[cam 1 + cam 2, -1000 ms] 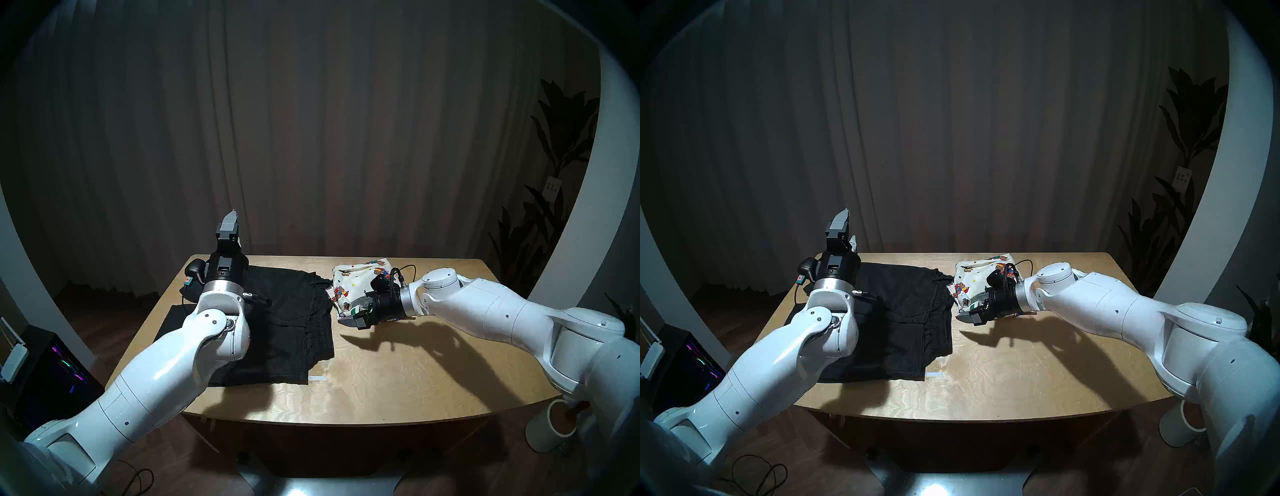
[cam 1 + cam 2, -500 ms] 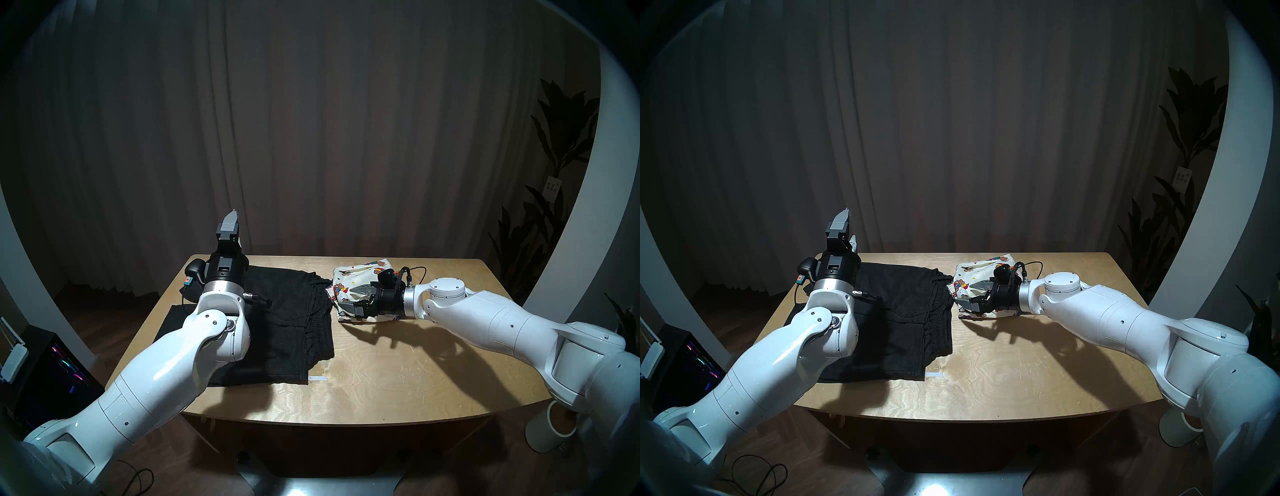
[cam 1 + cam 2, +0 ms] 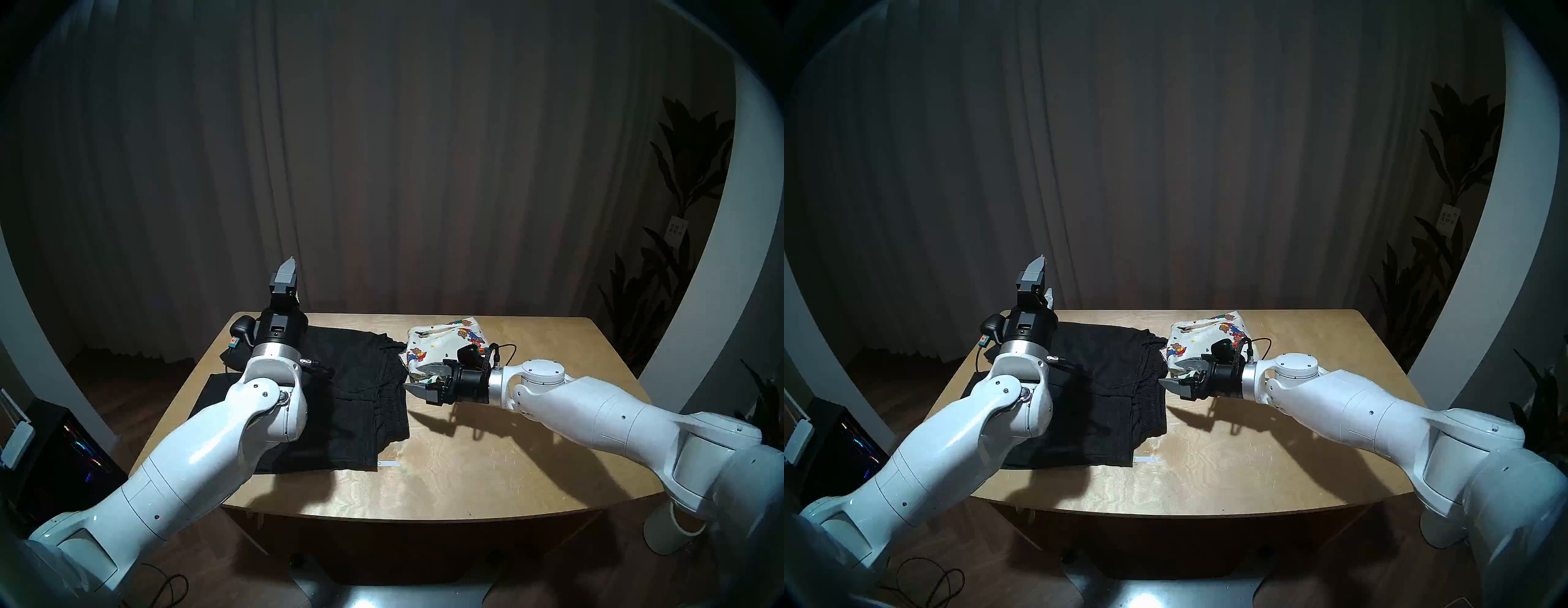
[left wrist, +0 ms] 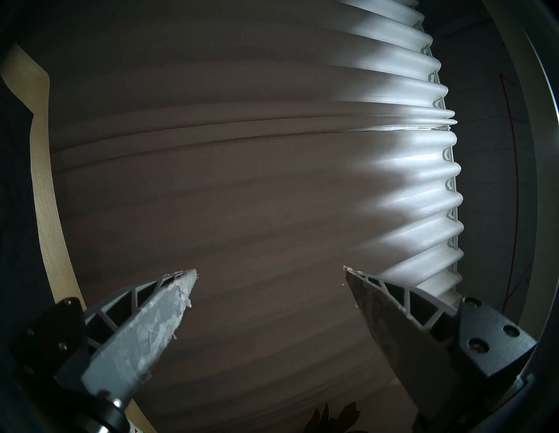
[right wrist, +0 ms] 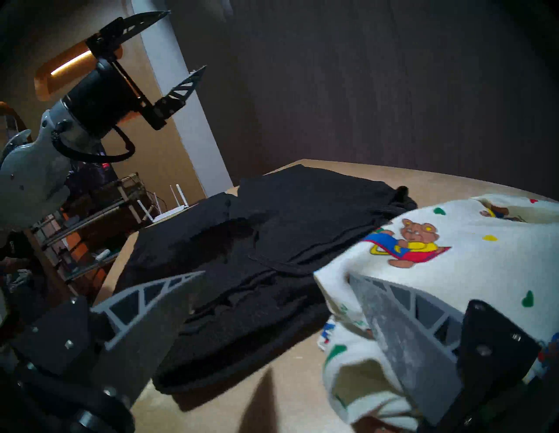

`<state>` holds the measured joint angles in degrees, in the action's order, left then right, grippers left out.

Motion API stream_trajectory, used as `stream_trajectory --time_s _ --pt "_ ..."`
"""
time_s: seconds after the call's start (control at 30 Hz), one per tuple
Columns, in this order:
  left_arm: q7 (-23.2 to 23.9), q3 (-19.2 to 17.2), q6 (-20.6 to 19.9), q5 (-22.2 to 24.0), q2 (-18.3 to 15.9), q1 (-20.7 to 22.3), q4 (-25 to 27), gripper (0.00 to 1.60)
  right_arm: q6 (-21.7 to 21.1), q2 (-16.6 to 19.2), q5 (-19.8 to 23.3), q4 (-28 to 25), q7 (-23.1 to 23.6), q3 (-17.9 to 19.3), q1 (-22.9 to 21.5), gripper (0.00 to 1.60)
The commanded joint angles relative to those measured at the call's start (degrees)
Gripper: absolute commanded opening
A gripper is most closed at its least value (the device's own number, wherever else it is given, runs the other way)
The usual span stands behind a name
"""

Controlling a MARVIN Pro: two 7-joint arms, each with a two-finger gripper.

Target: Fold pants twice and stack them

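The charcoal-black pants (image 3: 352,395) lie flat on the table's left half, ribbed waistband toward the middle; they also show in the right wrist view (image 5: 287,226). The cream teddy-bear pants (image 3: 445,339) lie bunched at the back right (image 3: 1202,335). My right gripper (image 3: 418,377) is open, low over the table between the two pairs, at the cream pants' left edge. In the right wrist view (image 5: 276,273) one finger (image 5: 402,326) lies against the cream cloth (image 5: 453,242). My left gripper (image 3: 288,276) is open and empty, pointing forward above the table's back left corner (image 4: 269,269).
A wooden table (image 3: 488,467) bears a small white tape strip (image 3: 389,463) by the black pants' front corner. A white cylinder (image 3: 674,530) stands on the floor at right. Curtain behind, plants at right, a lit computer case (image 3: 72,458) at left.
My right gripper stayed low at the cream pants' left edge by the black waistband, wrist turning. My left gripper shifted only slightly.
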<state>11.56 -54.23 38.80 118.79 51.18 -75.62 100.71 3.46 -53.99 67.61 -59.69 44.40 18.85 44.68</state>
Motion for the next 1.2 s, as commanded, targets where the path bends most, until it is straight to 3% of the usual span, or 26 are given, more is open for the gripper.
stream_trajectory --time_s 0.0,0.2,0.33,0.57,0.8,1.17 --pt "0.7 -1.2 0.3 0.0 -0.3 0.6 0.6 1.6 -2.4 1.7 -0.1 -5.0 -1.9 0.6 -2.1 1.6" --pt "1.1 -1.5 -0.1 0.3 -0.7 0.2 0.6 1.6 -3.9 4.3 2.7 -9.9 -4.3 2.5 -1.1 1.6" --pt "0.8 -0.4 -1.0 -0.7 -0.9 1.1 0.5 1.6 -4.3 6.4 9.3 -11.8 -7.4 6.9 0.3 1.6" --pt "0.2 0.5 -2.9 0.0 0.0 1.3 0.8 1.6 -6.3 9.8 20.2 -10.5 -13.4 12.4 3.3 1.6" --pt "-0.5 1.4 -4.3 0.8 1.2 1.3 1.4 1.6 -10.6 12.6 29.8 -10.8 -17.4 14.9 6.5 1.6" --pt "-1.4 2.3 -6.5 4.3 3.9 1.4 3.9 1.6 -16.9 16.1 40.8 -11.7 -20.5 18.2 7.4 1.6"
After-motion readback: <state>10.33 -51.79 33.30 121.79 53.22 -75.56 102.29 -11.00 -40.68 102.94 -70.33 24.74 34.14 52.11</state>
